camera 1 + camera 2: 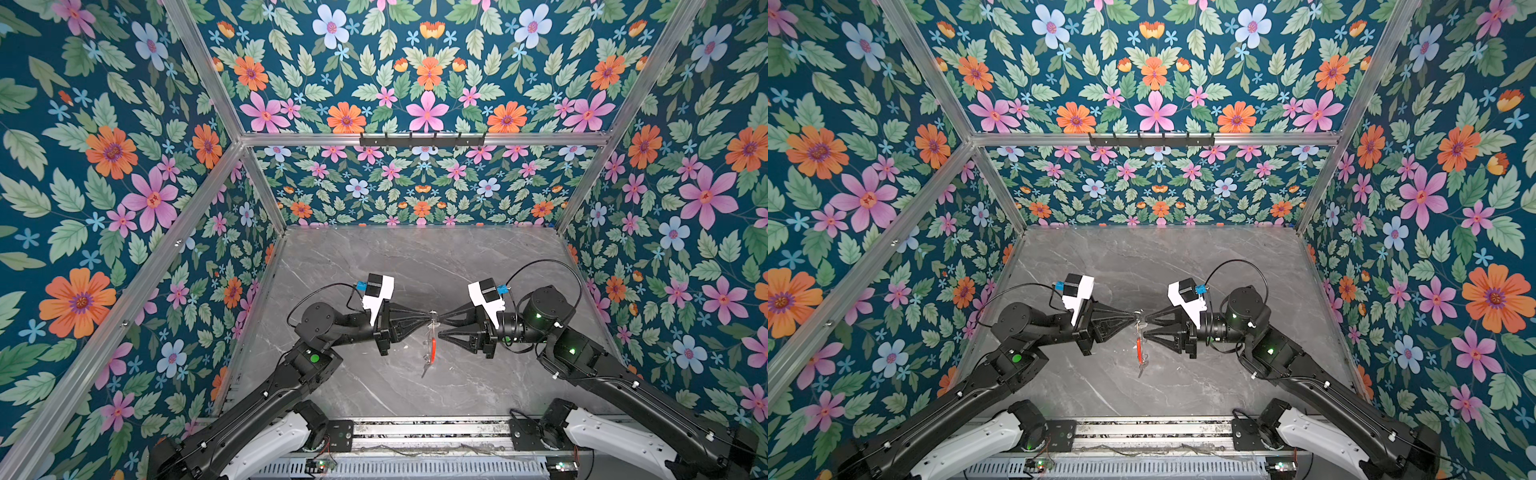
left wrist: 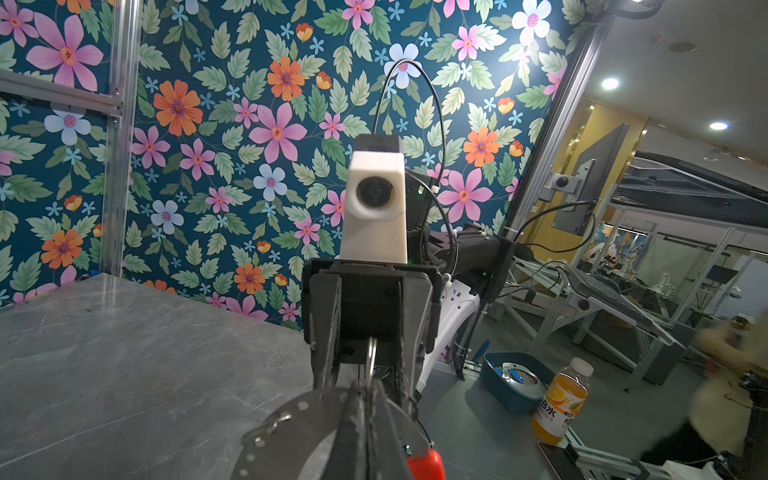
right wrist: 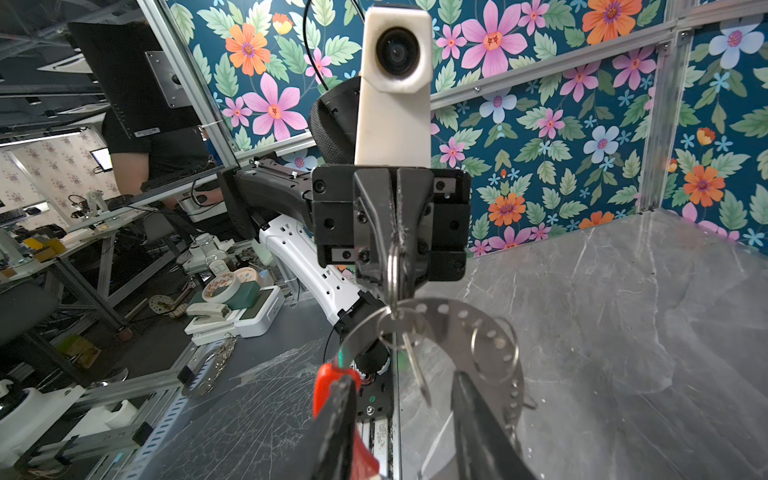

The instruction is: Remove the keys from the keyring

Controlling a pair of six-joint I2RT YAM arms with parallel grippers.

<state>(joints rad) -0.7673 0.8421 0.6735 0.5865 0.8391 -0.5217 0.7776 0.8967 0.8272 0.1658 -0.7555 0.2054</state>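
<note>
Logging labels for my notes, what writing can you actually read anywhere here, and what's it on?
"水": bottle of orange drink beyond the table, left wrist view; the rest of its label is too blurred.
Sticker on the monitor back: too small to read.
Keyring, keys: no legible marks.

Grey marbled table [image 1: 415, 257], red sleeve [image 1: 433, 346], floral walls [image 1: 124, 166].

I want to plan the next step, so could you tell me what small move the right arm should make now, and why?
Probably close the right gripper on the hanging key. The left gripper is shut on a small split ring, holding the keyring up, and the key dangles between the right jaws, which stand apart.
</note>
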